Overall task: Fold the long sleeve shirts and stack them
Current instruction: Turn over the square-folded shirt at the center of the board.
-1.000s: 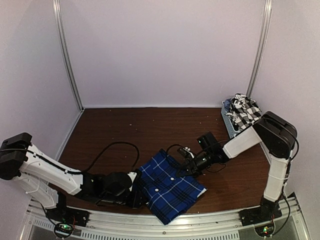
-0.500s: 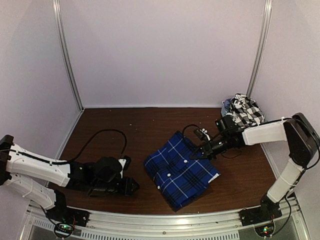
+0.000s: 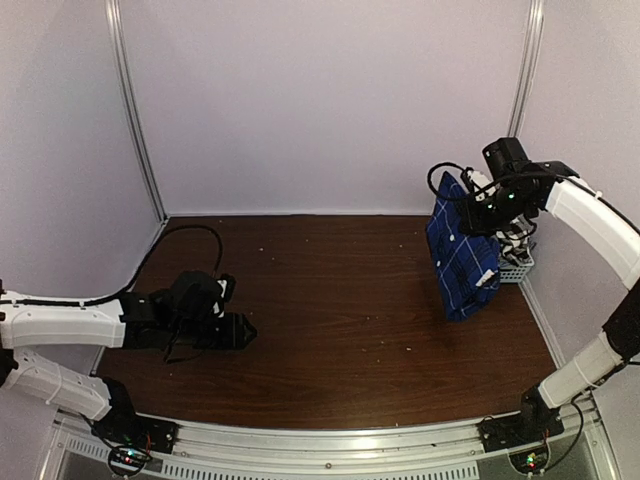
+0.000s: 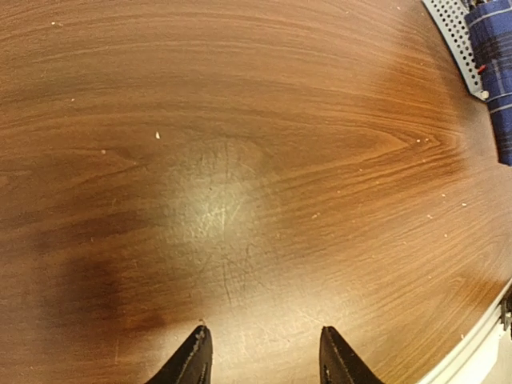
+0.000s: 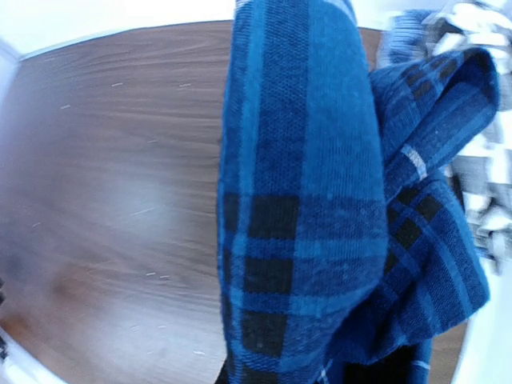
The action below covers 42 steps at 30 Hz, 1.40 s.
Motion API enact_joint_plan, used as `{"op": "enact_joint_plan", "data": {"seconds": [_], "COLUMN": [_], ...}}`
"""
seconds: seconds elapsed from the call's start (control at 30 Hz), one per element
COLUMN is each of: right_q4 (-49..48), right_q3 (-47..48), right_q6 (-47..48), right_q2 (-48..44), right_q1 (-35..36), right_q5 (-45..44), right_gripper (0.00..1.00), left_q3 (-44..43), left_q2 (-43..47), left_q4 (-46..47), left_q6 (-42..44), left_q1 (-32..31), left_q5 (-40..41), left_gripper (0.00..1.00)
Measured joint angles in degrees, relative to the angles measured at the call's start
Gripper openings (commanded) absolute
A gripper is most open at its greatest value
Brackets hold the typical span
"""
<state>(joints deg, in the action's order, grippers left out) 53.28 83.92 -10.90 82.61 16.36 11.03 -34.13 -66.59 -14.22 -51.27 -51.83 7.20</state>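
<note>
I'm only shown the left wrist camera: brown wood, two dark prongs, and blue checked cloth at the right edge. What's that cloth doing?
Observer: It is a blue plaid shirt hanging in the air, pinched by the right gripper.
Visitor: And the grey holed thing beside it?
Observer: A small grey basket at the far right of the table, behind the hanging shirt.
Visitor: Anything in it?
Observer: The right wrist view shows blurred black-and-white cloth beyond the shirt; whether it lies in the basket, I cannot tell.
</note>
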Motion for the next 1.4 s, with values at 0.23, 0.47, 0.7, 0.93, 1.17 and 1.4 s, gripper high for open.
{"op": "enact_joint_plan", "data": {"seconds": [0.23, 0.47, 0.7, 0.93, 1.17, 1.4], "right_q4": [8.35, 10.88, 10.01, 5.66, -0.83, -10.6], "right_q3": [5.4, 6.6, 13.46, 21.73, 17.81, -0.72], "right_q6": [-1.16, -7.52, -13.68, -16.85, -17.35, -16.63], "right_q2": [5.42, 16.85, 29.94, 41.97, 34.58, 11.23], "right_q1": [5.01, 21.73, 36.96, 48.68, 50.84, 37.83], "right_q5": [-17.77, -25.75, -26.25, -22.58, -17.66, -13.31], "right_gripper": [0.0, 0.06, 0.25, 0.71, 0.79, 0.8], "left_q3": [-2.34, -3.98, -3.89, -1.31, 0.0, 0.17], "left_q2": [-6.08, -9.86, -9.73, -5.22, -4.39, -4.46], "left_q4": [0.02, 0.24, -0.04, -0.87, -0.9, 1.42], "left_q6": [1.6, 2.19, 2.08, 1.38, 0.9, -0.13], "left_q1": [0.66, 0.81, 0.81, 0.81, 0.85, 0.85], "left_q5": [-1.51, -2.32, -2.08, -0.79, 0.0, -1.38], "left_gripper": [0.47, 0.47, 0.48, 0.48, 0.62, 0.82]}}
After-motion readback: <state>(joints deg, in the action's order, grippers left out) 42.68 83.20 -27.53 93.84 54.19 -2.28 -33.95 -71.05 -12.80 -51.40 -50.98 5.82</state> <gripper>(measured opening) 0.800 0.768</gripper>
